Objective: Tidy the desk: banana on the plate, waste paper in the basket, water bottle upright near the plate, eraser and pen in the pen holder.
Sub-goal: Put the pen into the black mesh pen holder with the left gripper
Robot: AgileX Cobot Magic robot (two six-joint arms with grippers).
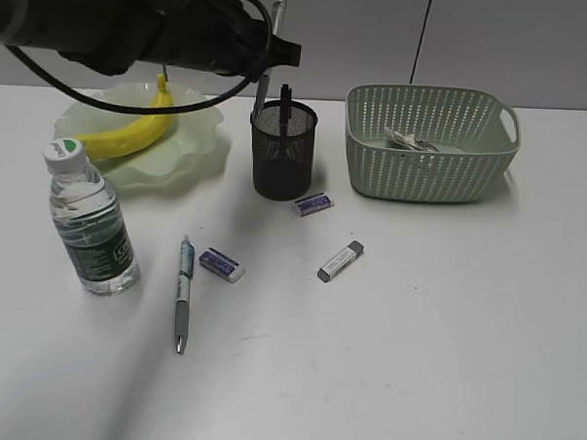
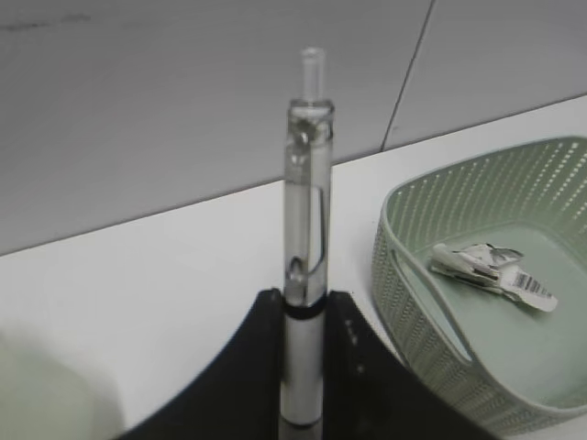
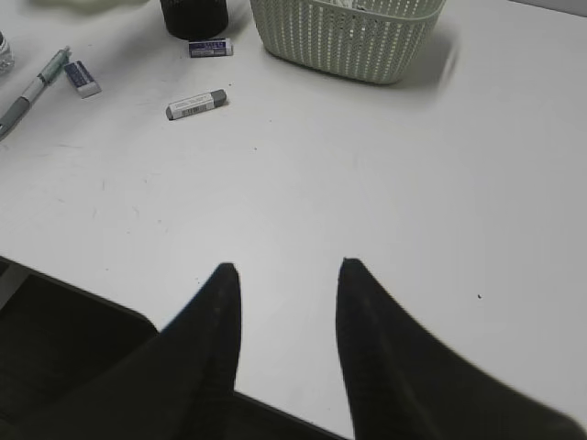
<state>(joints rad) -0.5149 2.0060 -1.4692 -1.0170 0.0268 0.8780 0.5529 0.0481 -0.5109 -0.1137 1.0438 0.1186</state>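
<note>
Clear pen (image 2: 306, 257) is held upright, clamped in the left hand (image 2: 304, 316); right hand (image 3: 286, 275) is spread over bare counter (image 3: 385, 183).

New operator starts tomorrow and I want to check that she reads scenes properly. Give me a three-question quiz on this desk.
1. True or false: the banana lies on the plate.
2. What does the left claw grip? A) eraser B) clear pen C) bottle
3. How many erasers lie loose on the desk?

Key: 1 true. 2 B. 3 three: two blue-and-white, one grey.
</note>
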